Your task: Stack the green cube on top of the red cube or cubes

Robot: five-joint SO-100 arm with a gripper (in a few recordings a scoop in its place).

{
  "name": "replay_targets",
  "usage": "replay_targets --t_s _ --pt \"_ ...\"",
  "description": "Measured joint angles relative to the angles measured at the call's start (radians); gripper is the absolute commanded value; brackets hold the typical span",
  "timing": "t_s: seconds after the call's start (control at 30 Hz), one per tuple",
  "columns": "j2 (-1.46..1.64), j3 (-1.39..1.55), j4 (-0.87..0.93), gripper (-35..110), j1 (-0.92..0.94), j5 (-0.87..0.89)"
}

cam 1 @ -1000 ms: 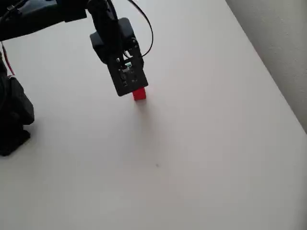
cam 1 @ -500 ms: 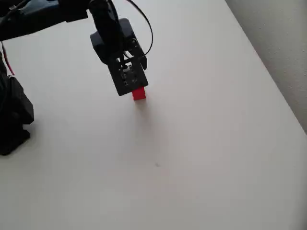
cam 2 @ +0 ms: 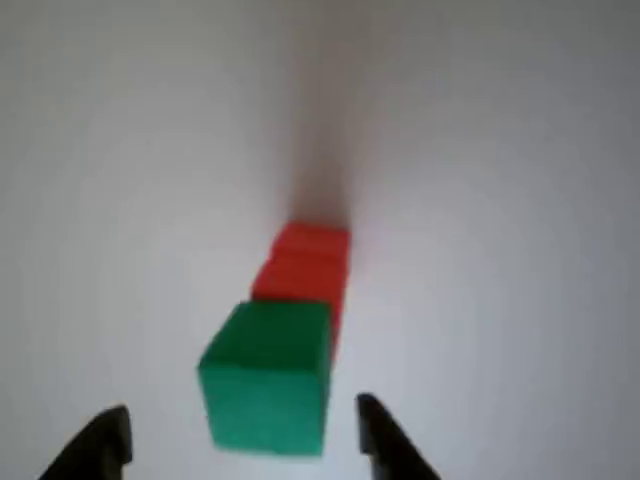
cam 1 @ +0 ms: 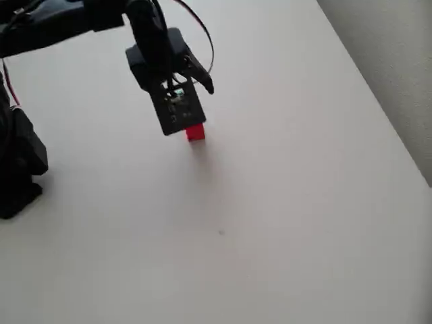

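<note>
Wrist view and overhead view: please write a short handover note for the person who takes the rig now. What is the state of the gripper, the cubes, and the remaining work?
Gripper: open, fingers apart on either side of the green cube, not touching it in the wrist view.
Green cube: sits on top of the red cube, which looks like a stack of red blocks standing on the white table.
In the overhead view the gripper is right above the red cube.
Done: green appears stacked and released.
Left: probably only lifting the arm away without bumping the stack, then checking that it stands.
</note>
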Motion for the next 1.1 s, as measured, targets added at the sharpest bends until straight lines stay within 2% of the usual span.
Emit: replay_targets --t_s 1.1 --pt "0.657 -0.002 0.291 25 -0.031 -0.011"
